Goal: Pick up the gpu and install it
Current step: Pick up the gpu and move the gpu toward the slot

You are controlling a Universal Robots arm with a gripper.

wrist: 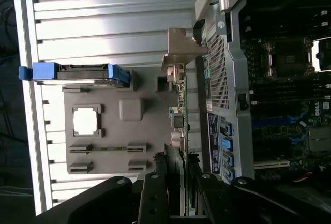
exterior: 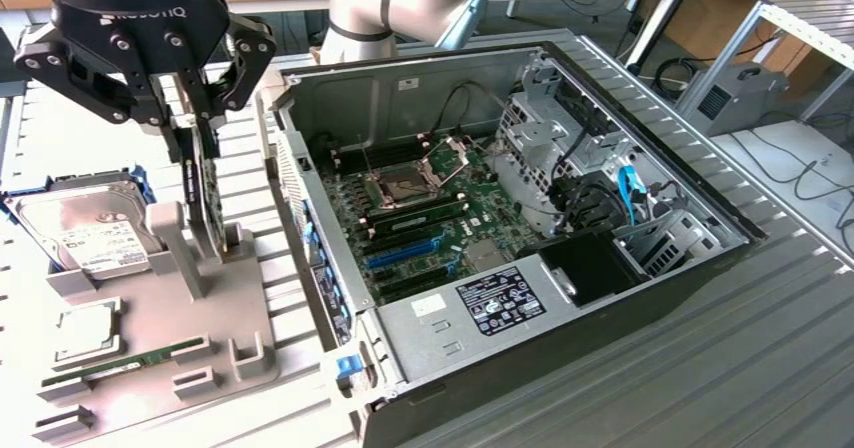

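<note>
The gpu (exterior: pixel 203 196) is held upright and edge-on at the grey holder (exterior: pixel 174 348), at 9 o'clock of the open case (exterior: pixel 534 298) in the exterior view. The hand (exterior: pixel 198 133) is closed on its upper edge. The card is judged light, stiff and fragile, so it is best gripped by the board edges, not the fan.

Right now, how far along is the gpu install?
Done: approach and grasp. The gripper straddles the gpu.
In hand: the gpu stands on edge in the grey holder; the gripper is closed on its upper edge.
Left: lift, carry over, install. The blue slots in the open case are bare.
</note>
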